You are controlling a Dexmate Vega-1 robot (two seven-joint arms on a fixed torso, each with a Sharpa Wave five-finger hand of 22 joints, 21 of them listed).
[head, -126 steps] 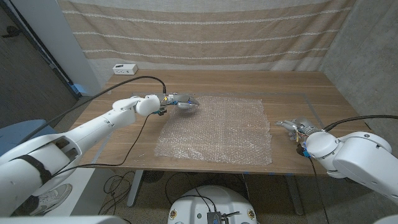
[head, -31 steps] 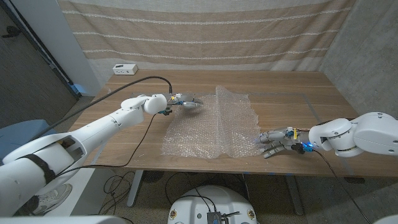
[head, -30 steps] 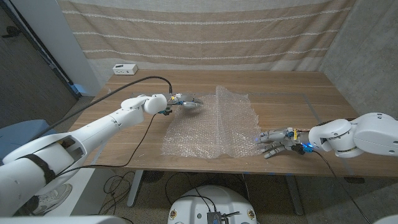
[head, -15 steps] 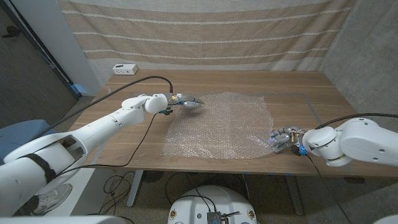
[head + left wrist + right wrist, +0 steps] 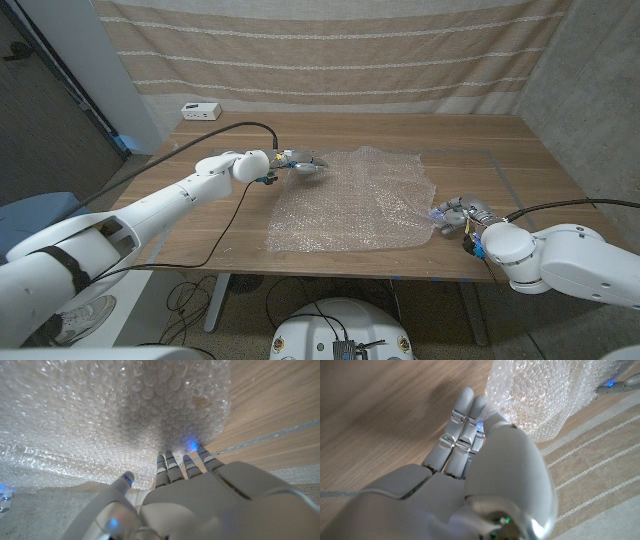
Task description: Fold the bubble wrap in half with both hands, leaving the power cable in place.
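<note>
The bubble wrap (image 5: 355, 200) lies spread on the wooden table (image 5: 480, 140), rumpled, between the 2 hands, with its far-left corner at the left hand and its near-right corner at the right hand. Its right part rises in soft folds toward the right hand rather than lying smooth.

The left hand (image 5: 298, 163) sits at the sheet's far-left corner. In the left wrist view its fingers (image 5: 167, 465) reach side by side onto the wrap (image 5: 115, 415), their tips pressed against the bubbled surface just inside its edge, with the thumb set apart to one side, also at the plastic. Whether the corner is actually pinched between thumb and fingers I cannot tell; the sheet hides the contact.

The right hand (image 5: 455, 212) is at the near-right corner. In the right wrist view its fingers (image 5: 462, 420) lie close together and extended over the bare wood, while the thumb side of the hand meets the gathered edge of the wrap (image 5: 540, 395), which bunches up right beside the fingertips. The plastic seems caught there, but the grip itself is hidden behind the hand.

A black cable (image 5: 225, 130) runs along the left arm across the table's left part. Beyond the left fingers, at the table's far-left corner, sits a small white box (image 5: 201, 110).
</note>
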